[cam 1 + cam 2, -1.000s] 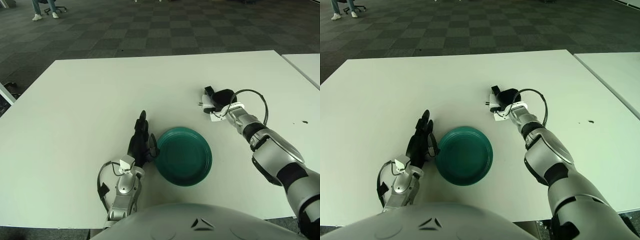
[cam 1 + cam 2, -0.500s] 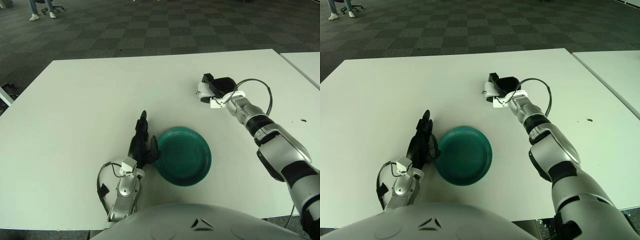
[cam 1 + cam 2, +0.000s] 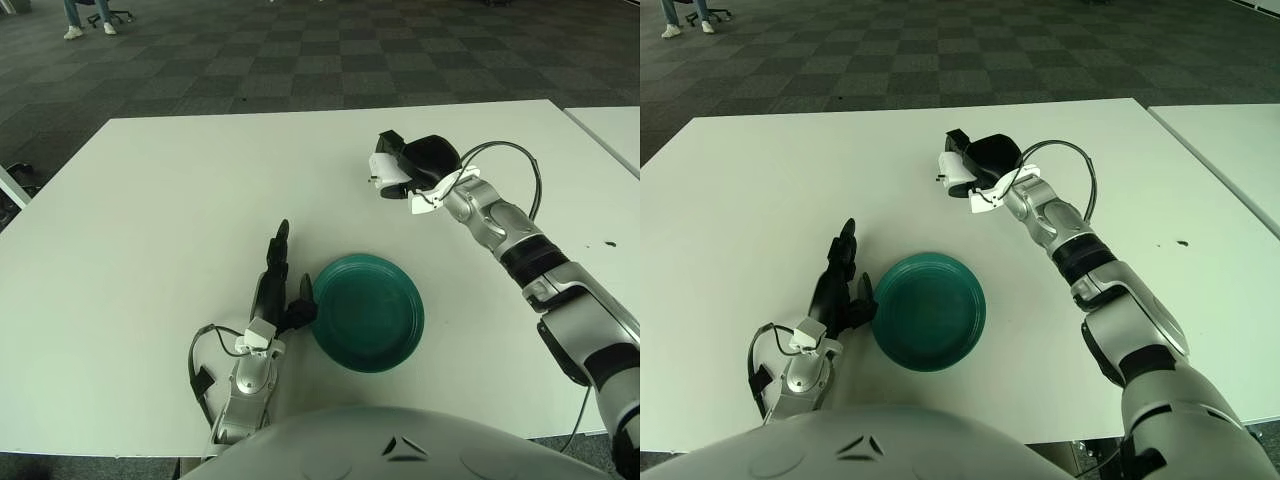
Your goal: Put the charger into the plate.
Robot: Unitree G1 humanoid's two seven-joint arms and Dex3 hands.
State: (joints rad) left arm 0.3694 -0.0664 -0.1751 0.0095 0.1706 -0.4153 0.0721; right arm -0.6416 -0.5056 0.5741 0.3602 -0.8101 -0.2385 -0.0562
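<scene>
The right hand has its fingers wrapped round the white charger & holds it up over the table, far back & a bit right of the green plate, so this looks like the carry step. Next it prob needs to bring the charger toward the robot till it's over the plate, then go down & let go. The left hand is right by the plate's left edge w/ fingers straight & holding nothing; nothing else is in the way.

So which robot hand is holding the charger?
The right hand. It grips the white charger above the table, far behind the plate. The left hand holds nothing, just left of the plate.
</scene>
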